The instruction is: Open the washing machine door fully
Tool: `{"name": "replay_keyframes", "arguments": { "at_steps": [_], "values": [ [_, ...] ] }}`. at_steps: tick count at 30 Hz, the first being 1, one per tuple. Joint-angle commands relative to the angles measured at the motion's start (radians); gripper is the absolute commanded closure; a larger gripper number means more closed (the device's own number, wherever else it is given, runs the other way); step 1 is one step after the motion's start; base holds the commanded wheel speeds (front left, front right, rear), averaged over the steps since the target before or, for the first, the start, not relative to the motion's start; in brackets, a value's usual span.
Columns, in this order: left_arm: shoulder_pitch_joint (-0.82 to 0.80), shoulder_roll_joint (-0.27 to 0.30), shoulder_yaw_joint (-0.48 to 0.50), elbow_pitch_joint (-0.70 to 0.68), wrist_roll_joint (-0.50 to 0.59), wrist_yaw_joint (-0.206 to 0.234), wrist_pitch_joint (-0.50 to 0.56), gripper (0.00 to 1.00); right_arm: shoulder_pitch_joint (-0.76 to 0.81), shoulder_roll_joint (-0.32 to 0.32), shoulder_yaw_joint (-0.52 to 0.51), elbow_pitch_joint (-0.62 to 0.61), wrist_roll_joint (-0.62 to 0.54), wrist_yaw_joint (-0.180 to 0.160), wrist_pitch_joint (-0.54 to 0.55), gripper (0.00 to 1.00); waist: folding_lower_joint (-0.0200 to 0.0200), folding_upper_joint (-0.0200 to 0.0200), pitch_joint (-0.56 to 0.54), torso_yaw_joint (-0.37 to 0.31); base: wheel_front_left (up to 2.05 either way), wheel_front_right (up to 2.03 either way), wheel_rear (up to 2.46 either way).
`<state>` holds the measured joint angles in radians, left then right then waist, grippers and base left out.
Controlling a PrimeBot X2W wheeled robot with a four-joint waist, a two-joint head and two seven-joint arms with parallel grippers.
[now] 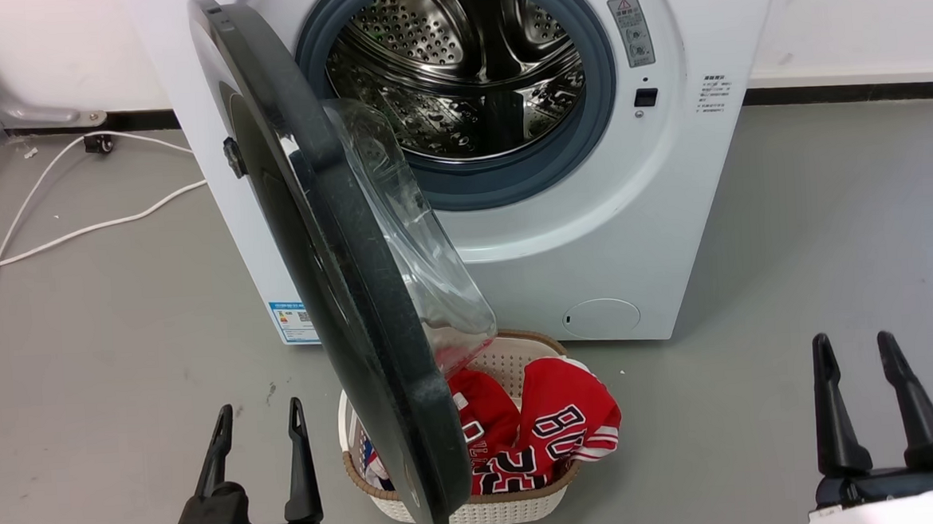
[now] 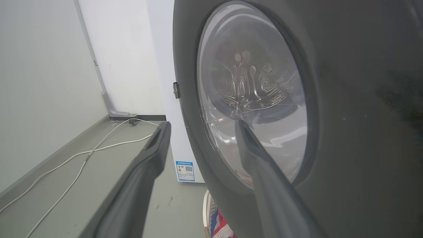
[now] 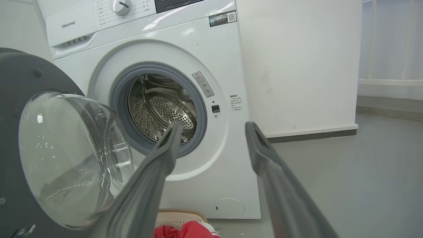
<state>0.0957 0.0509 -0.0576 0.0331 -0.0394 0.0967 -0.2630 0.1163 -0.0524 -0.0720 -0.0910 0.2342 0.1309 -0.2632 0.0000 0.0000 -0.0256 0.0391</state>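
We see a white washing machine [image 1: 593, 239] with a blue-grey rubber ring [image 1: 510, 188] around a shiny steel drum [image 1: 456, 63] dotted with holes, and a blue label sticker [image 1: 294, 323] low on its side. The washing machine door [image 1: 349, 300] is glossy black around clear glass. The laundry basket [image 1: 496, 516] is cream with a perforated weave and a brown rim; in it lies a red jersey [image 1: 554, 417] with black, white-edged lettering. The floor [image 1: 795, 293] is plain grey, crossed by a white cable [image 1: 74, 233]. Our left gripper [image 1: 259, 405] and right gripper [image 1: 853, 337] have black fingers.
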Motion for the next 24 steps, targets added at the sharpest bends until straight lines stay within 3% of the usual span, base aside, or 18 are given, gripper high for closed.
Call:
{"name": "replay_keyframes", "arguments": {
  "at_steps": [1,24],
  "values": [
    [0.011,-0.001,0.002,-0.001,0.005,-0.003,-0.003,0.00,0.020,0.003,0.005,0.005,0.009,0.000,-0.002,0.00,0.0000,0.0000,-0.003,0.000,0.00,0.00,0.00],
    [0.020,-0.001,0.014,0.003,0.008,-0.007,-0.003,0.00,0.092,0.004,0.043,0.046,-0.073,0.000,-0.002,0.00,0.0000,0.0000,-0.013,0.000,0.00,0.00,0.00]
  ]
}}
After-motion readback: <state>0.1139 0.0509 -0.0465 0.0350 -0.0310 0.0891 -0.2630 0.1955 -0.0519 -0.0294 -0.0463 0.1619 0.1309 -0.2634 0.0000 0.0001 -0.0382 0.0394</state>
